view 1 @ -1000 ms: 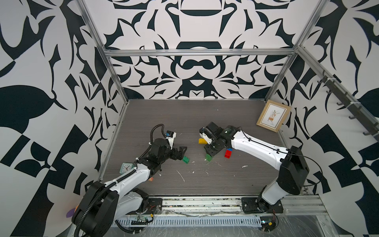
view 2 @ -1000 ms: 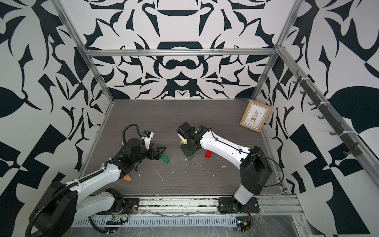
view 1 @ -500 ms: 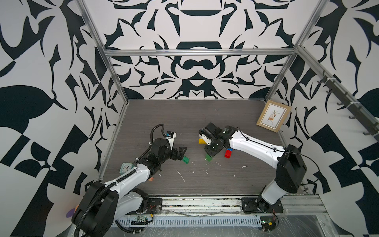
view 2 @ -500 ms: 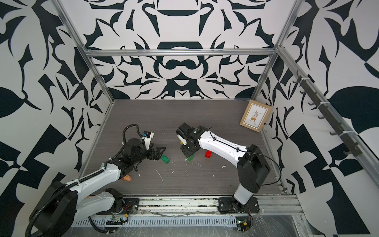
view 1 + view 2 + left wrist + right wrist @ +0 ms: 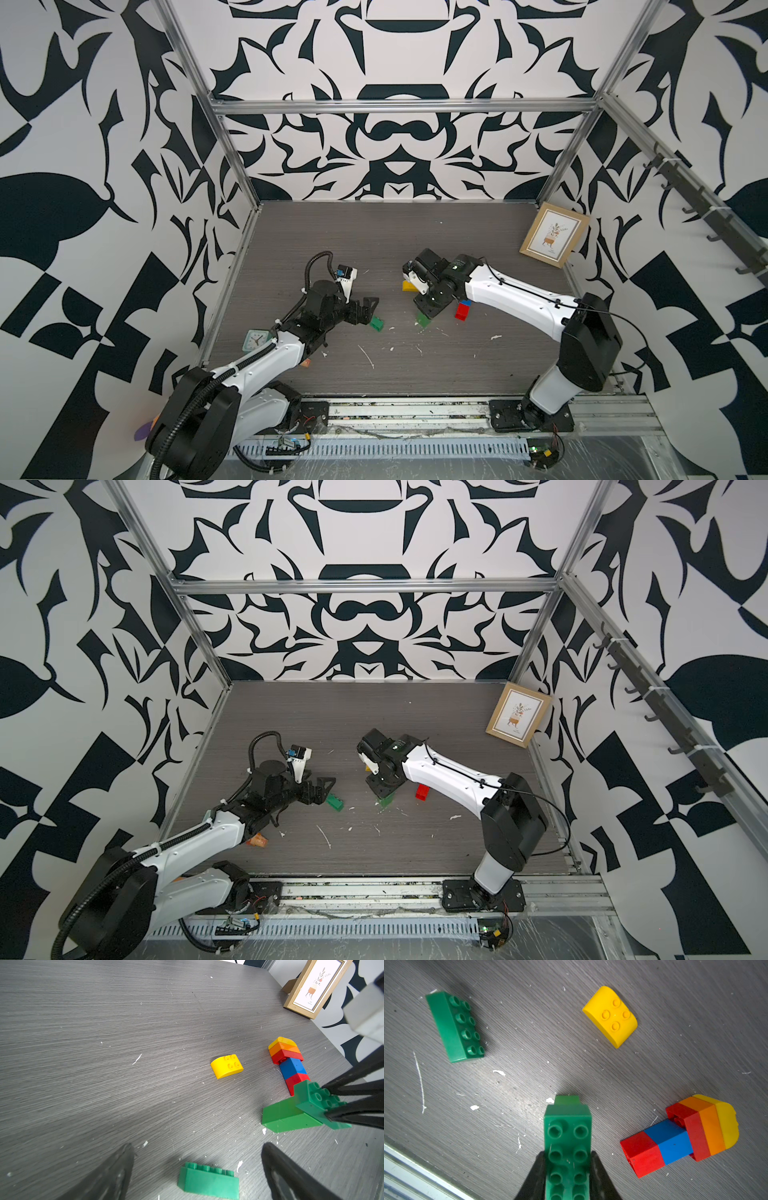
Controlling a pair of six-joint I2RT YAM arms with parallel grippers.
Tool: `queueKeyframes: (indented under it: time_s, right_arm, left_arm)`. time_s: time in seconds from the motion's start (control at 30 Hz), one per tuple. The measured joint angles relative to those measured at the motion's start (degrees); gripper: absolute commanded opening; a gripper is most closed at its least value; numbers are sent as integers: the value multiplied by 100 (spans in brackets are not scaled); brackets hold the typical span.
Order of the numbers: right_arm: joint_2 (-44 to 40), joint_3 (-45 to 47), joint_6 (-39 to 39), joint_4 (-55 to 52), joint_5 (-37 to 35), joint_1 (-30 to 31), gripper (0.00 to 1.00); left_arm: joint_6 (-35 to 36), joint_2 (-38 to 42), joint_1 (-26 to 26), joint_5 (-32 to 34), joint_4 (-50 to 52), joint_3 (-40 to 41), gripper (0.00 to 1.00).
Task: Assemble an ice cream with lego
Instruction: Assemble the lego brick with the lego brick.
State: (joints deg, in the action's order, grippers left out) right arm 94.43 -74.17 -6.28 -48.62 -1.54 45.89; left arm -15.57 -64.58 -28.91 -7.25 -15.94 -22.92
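Lego [image 5: 462,310] of glossy moulded plastic lies mid-table in both top views, between the two arms. The left gripper [image 5: 370,311] holds its black jaws spread wide and empty just beside a loose green studded brick [image 5: 377,323]. The right gripper [image 5: 426,312] points down, and a gripped green brick [image 5: 423,321] shows only as a corner beneath it. The grey wood-grain tabletop [image 5: 415,232] is flecked with white scraps [image 5: 365,356]; black-and-white patterned walls [image 5: 395,137] and aluminium rails [image 5: 399,106] box it in. A wooden picture frame [image 5: 554,239] leans at the wall on the right arm's side, and a small pale square clock [image 5: 253,340] sits half hidden by the left arm.

In the left wrist view the left gripper's fingers [image 5: 112,1176] are dark, blurred and cut off by the picture's edge. They stand well apart, with the loose green studded brick [image 5: 207,1183] between them and touching neither. Farther off lie a yellow round-shouldered brick [image 5: 227,1066] with four studs and a striped stack [image 5: 291,1064], yellow, orange, red, blue, red, on its side, its red end partly hidden. The gripped green brick [image 5: 315,1099] sits tilted on a paler green block [image 5: 284,1115].

In the right wrist view the right gripper's fingers [image 5: 600,1176] pinch the long sides of the gripped green brick [image 5: 568,1142], whose near end is cut off; the paler green block [image 5: 566,1099] is only a sliver beyond it.
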Motion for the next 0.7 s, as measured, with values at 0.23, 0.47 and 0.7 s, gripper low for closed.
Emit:
queueKeyframes:
  time_s: [0.23, 0.47, 0.7]
  right_arm:
    - [-39, 48, -7, -44, 2, 7, 23]
    - [-42, 42, 310, -61, 90, 17, 23]
    - [-20, 44, 686, 55, 234, 24, 23]
  left_arm:
    - [0, 0, 2, 0, 0, 0, 99]
    - [0, 0, 2, -2, 0, 0, 99]
    - [0, 0, 2, 0, 2, 0, 99]
